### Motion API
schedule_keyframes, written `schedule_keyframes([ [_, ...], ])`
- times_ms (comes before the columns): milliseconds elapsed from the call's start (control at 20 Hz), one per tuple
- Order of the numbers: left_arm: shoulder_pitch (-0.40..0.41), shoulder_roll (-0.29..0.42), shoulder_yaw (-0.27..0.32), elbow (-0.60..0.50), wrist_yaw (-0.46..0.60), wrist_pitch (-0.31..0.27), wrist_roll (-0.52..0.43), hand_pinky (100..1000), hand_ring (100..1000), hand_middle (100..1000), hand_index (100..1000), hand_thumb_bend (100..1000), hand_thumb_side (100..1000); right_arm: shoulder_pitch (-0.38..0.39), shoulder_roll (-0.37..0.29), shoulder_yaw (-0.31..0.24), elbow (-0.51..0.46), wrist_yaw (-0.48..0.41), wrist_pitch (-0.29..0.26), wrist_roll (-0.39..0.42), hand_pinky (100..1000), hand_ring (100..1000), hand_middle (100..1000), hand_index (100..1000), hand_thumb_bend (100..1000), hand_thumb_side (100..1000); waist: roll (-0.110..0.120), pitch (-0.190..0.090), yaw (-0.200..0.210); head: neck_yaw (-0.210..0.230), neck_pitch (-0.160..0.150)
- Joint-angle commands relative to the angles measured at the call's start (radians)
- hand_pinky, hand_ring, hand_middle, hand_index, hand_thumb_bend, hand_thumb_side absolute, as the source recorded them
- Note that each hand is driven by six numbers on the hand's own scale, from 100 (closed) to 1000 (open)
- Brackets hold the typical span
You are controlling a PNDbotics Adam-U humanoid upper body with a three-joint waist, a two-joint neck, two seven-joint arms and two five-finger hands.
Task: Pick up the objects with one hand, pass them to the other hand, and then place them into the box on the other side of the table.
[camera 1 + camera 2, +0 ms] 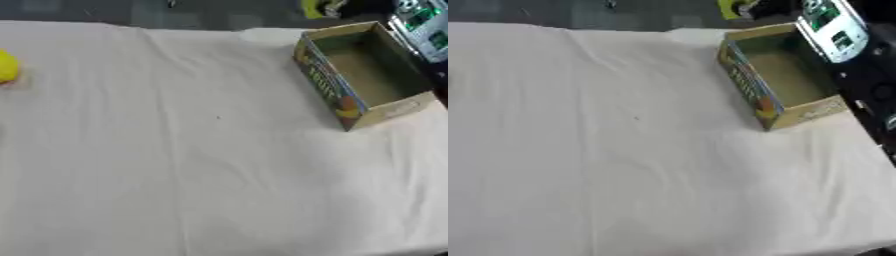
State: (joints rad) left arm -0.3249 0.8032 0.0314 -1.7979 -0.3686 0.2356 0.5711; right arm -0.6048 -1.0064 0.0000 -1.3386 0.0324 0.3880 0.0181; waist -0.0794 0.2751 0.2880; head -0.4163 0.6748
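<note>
Neither hand's fingers appear in either view, so whether they are apart or together cannot be told. On the table [175, 165], covered in a pale cloth, a yellow rounded object [5, 66] sits at the far left edge of the left eye view, half cut off, well apart from the open cardboard box [367, 70] at the far right, which looks empty. Judged light, smooth and likely to roll, the object should be taken across its widest part, fingers against thumb

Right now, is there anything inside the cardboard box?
The box looks empty: only its bare brown floor shows. The near wall hides a strip of that floor, so something small could sit there unseen.
</note>
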Motion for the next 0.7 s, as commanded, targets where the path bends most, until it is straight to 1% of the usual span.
schedule_keyframes([
  [50, -0.006, 0.042, 0.019, -0.011, 0.005, 0.001, 0.006, 546, 683, 776, 837, 511, 446, 0.007, -0.073, -0.017, -0.005, 0.046, -0.007, 0.065, 973, 763, 433, 491, 414, 130, 0.011, -0.022, 0.000, 0.004, -0.015],
  [200, -0.007, 0.043, 0.019, -0.012, 0.003, 0.001, 0.004, 547, 682, 776, 836, 508, 448, 0.026, -0.090, -0.021, -0.008, 0.083, -0.010, 0.111, 980, 762, 433, 494, 416, 125, 0.009, -0.022, 0.000, 0.007, -0.017],
  [250, -0.007, 0.043, 0.020, -0.013, 0.002, 0.000, 0.004, 546, 681, 775, 836, 504, 448, 0.031, -0.095, -0.023, -0.007, 0.093, -0.009, 0.121, 981, 762, 433, 494, 404, 116, 0.008, -0.022, 0.000, 0.007, -0.017],
  [350, -0.006, 0.042, 0.022, -0.014, 0.002, 0.000, 0.006, 545, 678, 774, 834, 505, 447, 0.038, -0.100, -0.029, -0.002, 0.113, -0.008, 0.135, 983, 761, 432, 494, 418, 123, 0.007, -0.023, -0.001, 0.008, -0.018],
  [700, -0.002, 0.038, 0.024, -0.011, 0.004, -0.001, 0.006, 545, 679, 775, 834, 496, 455, 0.057, -0.108, -0.057, 0.028, 0.129, 0.010, 0.122, 984, 759, 431, 493, 420, 119, 0.006, -0.022, -0.005, 0.012, -0.020],
])
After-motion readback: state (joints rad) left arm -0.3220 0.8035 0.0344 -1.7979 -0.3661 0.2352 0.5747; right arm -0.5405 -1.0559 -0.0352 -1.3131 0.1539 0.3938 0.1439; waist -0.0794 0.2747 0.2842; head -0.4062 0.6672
